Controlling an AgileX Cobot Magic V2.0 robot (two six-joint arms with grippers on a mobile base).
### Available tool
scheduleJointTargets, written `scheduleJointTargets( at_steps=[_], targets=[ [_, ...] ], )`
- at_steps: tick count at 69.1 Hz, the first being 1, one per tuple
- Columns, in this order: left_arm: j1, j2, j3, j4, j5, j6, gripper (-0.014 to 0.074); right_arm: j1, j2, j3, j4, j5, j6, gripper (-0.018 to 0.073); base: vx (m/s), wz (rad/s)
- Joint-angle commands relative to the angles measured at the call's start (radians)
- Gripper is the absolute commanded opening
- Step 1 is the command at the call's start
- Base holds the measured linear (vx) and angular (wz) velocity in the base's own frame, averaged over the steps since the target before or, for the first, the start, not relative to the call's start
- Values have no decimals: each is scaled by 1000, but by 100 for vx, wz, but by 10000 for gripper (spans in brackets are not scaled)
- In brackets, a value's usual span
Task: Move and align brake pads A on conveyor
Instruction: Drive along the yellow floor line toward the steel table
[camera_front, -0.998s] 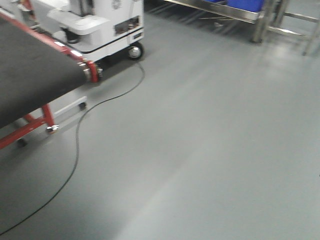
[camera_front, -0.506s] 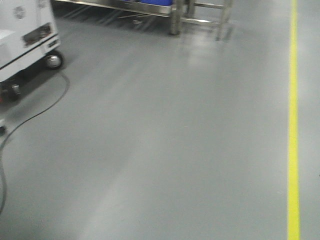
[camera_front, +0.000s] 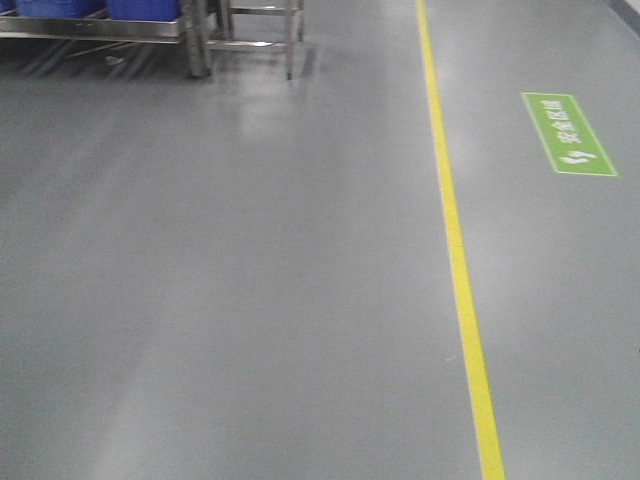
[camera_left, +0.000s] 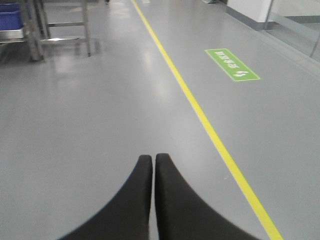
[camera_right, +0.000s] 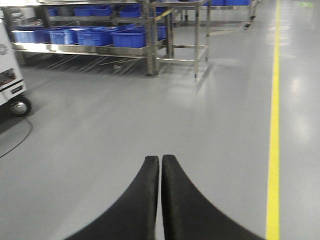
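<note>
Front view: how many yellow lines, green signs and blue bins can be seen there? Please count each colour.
yellow line: 1
green sign: 1
blue bins: 2
Total: 4

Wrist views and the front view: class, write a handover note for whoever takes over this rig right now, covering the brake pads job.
Left gripper: jaws shut, empty.
Right gripper: jaws shut, empty.
Brake pads A and conveyor: in no view; grey floor, a yellow line, a green floor sign and a steel rack with blue bins show.
Done: cannot tell.
Left: find the conveyor, then move and align the pads.
</note>
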Motion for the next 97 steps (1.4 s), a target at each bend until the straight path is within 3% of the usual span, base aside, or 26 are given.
scheduleJointTargets(
  at_steps=[1,97],
  targets=[
    [-6,11,-24,10,-71,-3,-5,-4,11,-29,-10,-73,-9,-9,26,-44],
    [-6,11,-24,10,-72,-3,-5,-4,11,-29,-10,-73,-9,-9,48,-19]
  ],
)
